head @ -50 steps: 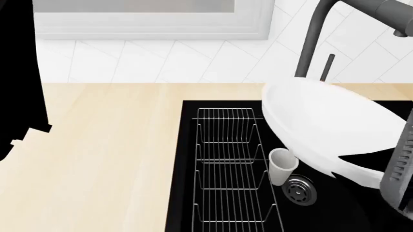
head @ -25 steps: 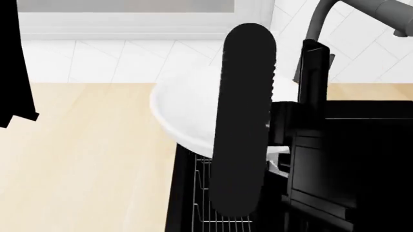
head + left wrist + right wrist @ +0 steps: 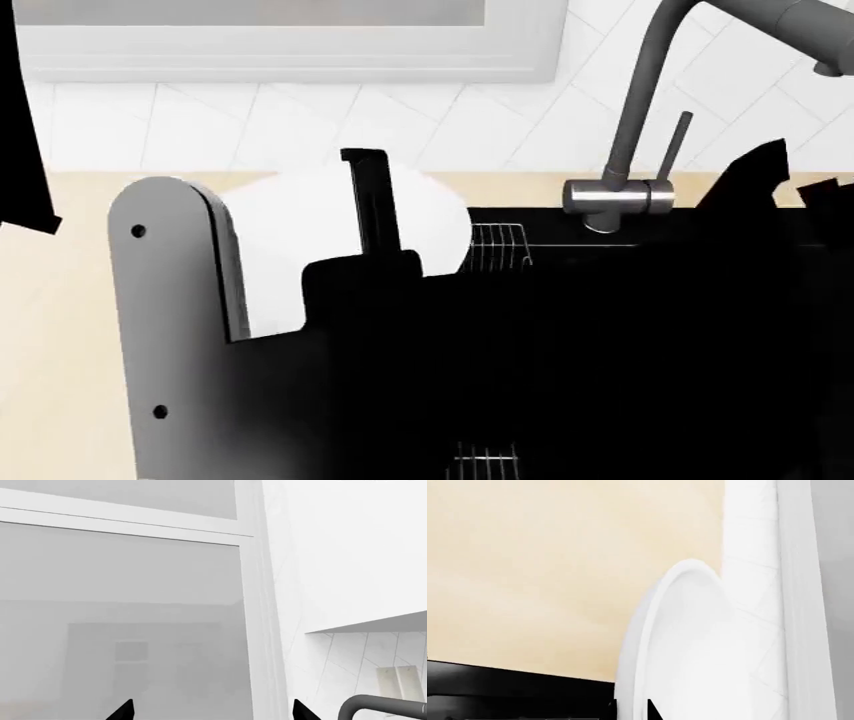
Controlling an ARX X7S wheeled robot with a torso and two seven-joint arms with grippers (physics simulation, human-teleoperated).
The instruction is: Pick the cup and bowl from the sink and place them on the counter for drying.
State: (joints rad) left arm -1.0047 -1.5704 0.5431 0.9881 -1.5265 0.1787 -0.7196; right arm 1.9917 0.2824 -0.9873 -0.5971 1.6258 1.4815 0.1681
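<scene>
My right gripper point(image 3: 632, 711) is shut on the rim of the large white bowl point(image 3: 694, 645), with one jaw tip on each side of the rim. In the head view the bowl point(image 3: 300, 250) stands on edge above the beige counter point(image 3: 80, 300), just left of the black sink point(image 3: 747, 225). A black finger point(image 3: 374, 215) crosses its face. My right arm hides most of the sink, and the cup is hidden. My left gripper point(image 3: 213, 716) is open and empty, raised and facing a window.
The grey tap point(image 3: 627, 190) rises at the sink's back edge and also shows in the left wrist view point(image 3: 373, 702). Parts of the wire rack point(image 3: 497, 245) show behind my arm. A white tiled wall and a window frame stand behind the counter.
My right arm has carried the bowl left, from above the sink to above the counter's edge. The arm now fills the lower head view and hides the cup.
</scene>
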